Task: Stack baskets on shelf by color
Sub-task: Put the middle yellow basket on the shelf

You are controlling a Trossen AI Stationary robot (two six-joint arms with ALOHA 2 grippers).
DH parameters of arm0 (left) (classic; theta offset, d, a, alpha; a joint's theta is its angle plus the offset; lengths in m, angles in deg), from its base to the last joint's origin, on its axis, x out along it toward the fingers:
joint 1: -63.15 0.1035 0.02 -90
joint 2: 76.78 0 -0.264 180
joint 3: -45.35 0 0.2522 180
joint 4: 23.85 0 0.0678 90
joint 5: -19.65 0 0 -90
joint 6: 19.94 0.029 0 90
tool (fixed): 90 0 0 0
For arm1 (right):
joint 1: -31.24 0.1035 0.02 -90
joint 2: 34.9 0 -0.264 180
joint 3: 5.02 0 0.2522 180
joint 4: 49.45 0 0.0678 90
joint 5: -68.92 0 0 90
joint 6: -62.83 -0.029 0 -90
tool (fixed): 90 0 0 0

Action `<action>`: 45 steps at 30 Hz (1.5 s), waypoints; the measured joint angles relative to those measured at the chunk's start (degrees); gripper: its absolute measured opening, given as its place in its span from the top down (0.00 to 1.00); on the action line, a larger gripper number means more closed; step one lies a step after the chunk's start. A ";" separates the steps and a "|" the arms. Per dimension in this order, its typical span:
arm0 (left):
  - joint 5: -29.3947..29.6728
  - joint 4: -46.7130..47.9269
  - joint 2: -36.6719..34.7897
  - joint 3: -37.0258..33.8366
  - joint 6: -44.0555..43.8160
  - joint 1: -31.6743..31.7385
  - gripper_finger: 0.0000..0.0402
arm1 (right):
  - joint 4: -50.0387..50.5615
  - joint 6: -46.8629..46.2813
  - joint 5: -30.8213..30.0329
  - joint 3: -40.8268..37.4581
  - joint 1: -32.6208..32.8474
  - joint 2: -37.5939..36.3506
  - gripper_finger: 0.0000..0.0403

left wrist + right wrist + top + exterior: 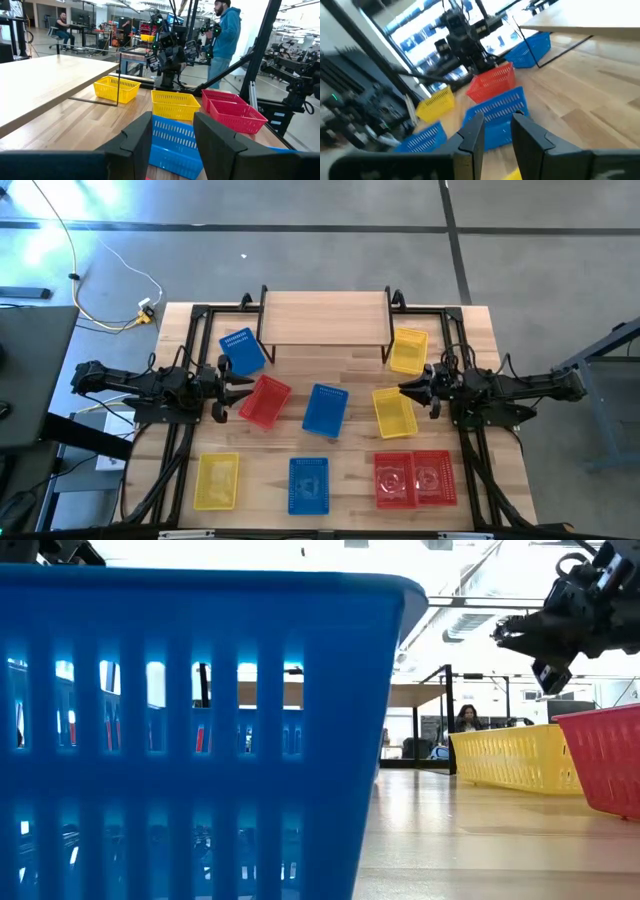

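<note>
left pincer (243, 387) (open) beside red basket (265, 401)

Nine baskets (325, 409) lie on the table (475, 330) before the shelf (324, 317).

Nine baskets (324, 409) scattered on tabletop; shelf (324, 318) seemingly bare.

Open right end effector (494, 131) faces blue basket (495, 117)
</note>
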 joint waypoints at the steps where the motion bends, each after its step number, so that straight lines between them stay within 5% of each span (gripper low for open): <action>1: 0.00 0.01 0.00 0.01 0.00 0.00 0.67 | -1.10 -2.15 -0.54 -0.02 -0.01 0.00 0.80; 12: 0.00 0.02 0.00 0.02 0.00 0.00 0.67 | -5.79 -9.61 -7.84 5.29 -0.02 0.73 0.80; 26: 0.00 0.00 0.00 0.02 0.00 -0.02 0.67 | 24.53 -9.81 -9.26 29.74 -0.01 16.32 0.80; 34: 0.00 0.02 0.00 0.00 -4.96 -0.02 0.67 | 36.09 -9.67 -2.77 39.98 -0.01 28.95 0.80; 45: 0.00 0.00 0.00 0.00 -6.22 0.00 0.67 | 43.72 -10.70 12.35 44.46 0.33 41.63 0.80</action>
